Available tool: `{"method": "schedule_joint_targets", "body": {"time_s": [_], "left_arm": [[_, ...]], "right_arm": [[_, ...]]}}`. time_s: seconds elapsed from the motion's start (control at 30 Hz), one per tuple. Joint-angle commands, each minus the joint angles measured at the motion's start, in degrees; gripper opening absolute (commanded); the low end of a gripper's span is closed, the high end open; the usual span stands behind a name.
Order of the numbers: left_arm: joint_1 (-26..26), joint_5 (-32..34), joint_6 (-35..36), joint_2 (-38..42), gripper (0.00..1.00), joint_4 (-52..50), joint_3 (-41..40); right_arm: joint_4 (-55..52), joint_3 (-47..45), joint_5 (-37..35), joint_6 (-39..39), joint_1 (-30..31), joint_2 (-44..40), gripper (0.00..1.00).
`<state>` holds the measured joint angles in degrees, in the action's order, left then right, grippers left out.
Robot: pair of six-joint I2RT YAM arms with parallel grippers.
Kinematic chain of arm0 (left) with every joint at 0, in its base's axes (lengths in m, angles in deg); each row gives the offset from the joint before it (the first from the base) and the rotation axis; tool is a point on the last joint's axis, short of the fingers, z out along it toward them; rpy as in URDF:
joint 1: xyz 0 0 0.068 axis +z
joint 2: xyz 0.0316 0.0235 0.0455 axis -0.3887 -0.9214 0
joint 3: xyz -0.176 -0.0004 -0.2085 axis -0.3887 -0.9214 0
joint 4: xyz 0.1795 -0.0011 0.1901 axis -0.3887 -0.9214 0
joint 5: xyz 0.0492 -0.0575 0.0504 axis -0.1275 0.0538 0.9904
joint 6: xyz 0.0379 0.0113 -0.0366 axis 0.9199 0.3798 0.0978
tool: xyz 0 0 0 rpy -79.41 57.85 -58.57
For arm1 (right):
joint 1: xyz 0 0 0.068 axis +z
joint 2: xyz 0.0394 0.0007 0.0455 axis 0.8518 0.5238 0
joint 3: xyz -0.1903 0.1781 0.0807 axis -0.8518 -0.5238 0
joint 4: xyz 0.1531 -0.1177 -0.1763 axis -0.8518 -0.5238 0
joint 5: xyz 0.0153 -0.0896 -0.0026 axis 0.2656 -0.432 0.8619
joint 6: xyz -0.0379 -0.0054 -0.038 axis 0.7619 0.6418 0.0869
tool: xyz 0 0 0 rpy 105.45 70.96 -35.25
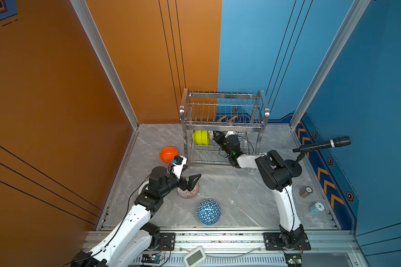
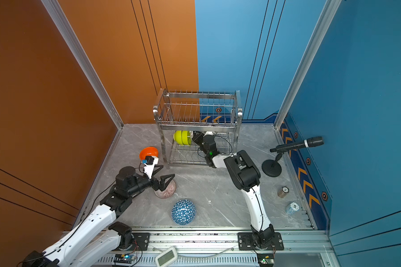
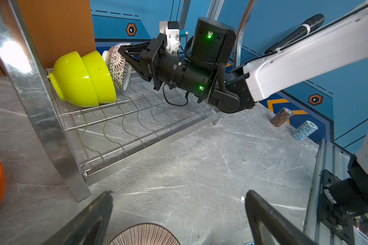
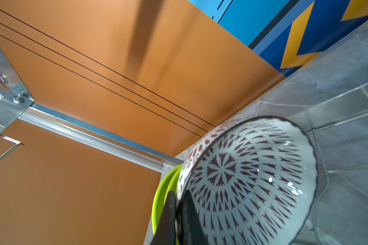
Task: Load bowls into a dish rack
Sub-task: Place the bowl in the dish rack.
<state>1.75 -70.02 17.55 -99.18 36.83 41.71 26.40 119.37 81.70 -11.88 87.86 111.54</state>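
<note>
R fingers (image 4: 168, 218) reach into the lower tier of the dish rack (image 1: 225, 126), pinched shut on the rim of the lattice-patterned bowl (image 3: 117, 67), one finger inside and one outside. That bowl stands on edge on the wavy wires, tilted, right against two lime-green bowls (image 3: 81, 78) nested on their sides at the tier's left end.

L fingers (image 3: 259, 210) are spread wide w/ nothing btwn them, hovering well above the pink-striped bowl (image 1: 186, 194), which sits upside down on the bench (image 1: 236, 185).

Orange bowl (image 1: 168, 154) sits mouth up just outside the rack's front-left leg. Blue-white triangle bowl (image 1: 208, 212) lies upside down nearer the bench front, apart from the others.

Mic on its stand (image 1: 322, 145) and two chip stacks (image 1: 306, 191) are on the right side.
</note>
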Motion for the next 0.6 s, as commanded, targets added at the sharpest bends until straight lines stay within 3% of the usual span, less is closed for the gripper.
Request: {"method": "schedule_joint_targets", "body": {"time_s": [0.0, 0.57], "left_arm": [[-0.32, -1.81, 0.77, -0.25, 0.98, 0.98, -0.29], [-0.23, -2.16, 0.7, -0.52, 0.98, 1.16, -0.2]], "right_arm": [[3.37, -0.27, 2.15, -0.44, 0.21, -0.63, 0.0], [3.41, 1.2, 8.14, -1.68, 0.0, 0.86, 0.0]]}}
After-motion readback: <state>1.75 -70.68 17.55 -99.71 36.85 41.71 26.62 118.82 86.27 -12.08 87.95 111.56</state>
